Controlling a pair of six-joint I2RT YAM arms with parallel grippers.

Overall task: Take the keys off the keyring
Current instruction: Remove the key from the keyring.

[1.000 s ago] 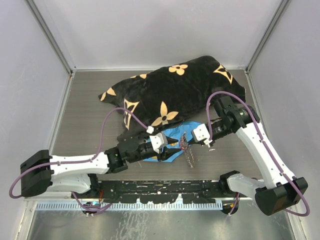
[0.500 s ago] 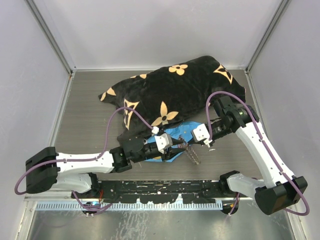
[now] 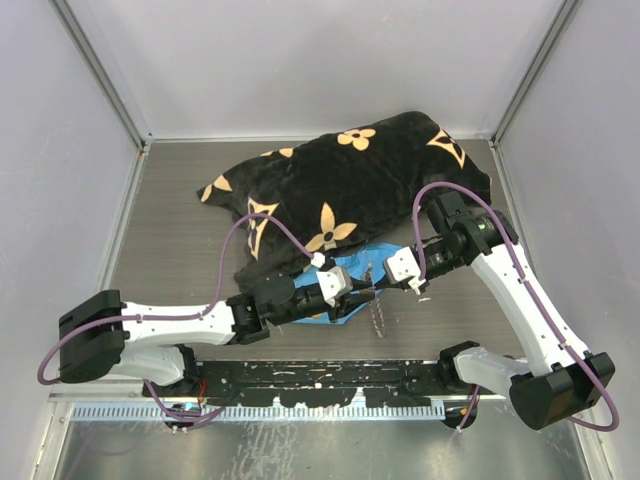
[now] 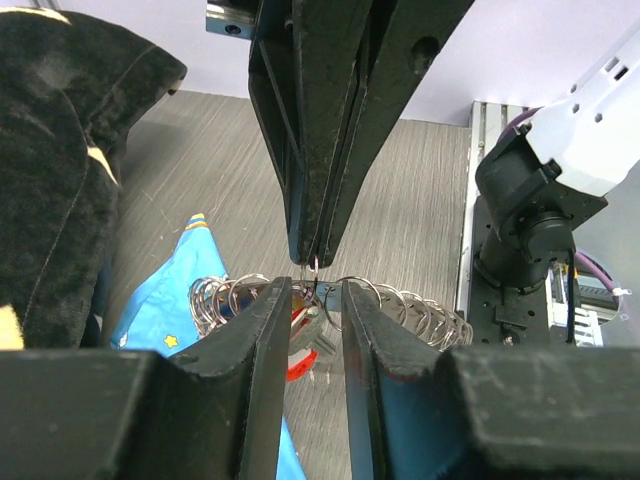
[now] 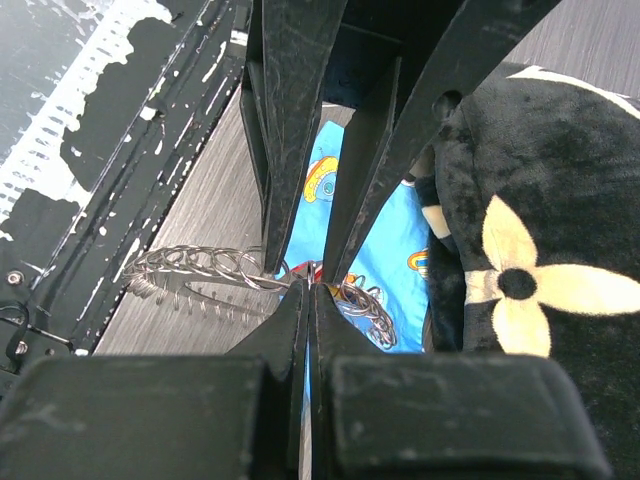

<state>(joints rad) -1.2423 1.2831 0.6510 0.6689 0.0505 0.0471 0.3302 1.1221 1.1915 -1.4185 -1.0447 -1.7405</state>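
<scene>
The keyring [image 3: 379, 318] is a chain of silvery loops hanging over the table by the blue cloth [image 3: 345, 268]. My right gripper [image 3: 374, 281] is shut on one small loop of it; the right wrist view shows the pinch [image 5: 309, 290], with loops [image 5: 190, 262] trailing left. My left gripper [image 3: 357, 290] is open. In the left wrist view it [image 4: 315, 300] straddles a red-headed key [image 4: 300, 362] hanging from the loops [image 4: 420, 305], directly below the right gripper's tips. I cannot tell whether its pads touch the key. Other keys are hidden among the loops.
A big black cushion with tan flower marks [image 3: 350, 180] lies behind the cloth, close to both grippers. The black rail with the arm bases [image 3: 320, 380] runs along the near edge. Grey walls stand on three sides.
My left arm has reached to the right, bringing its gripper up against the right gripper at the keyring. The hanging chain has swung a little. The right arm has stayed put.
</scene>
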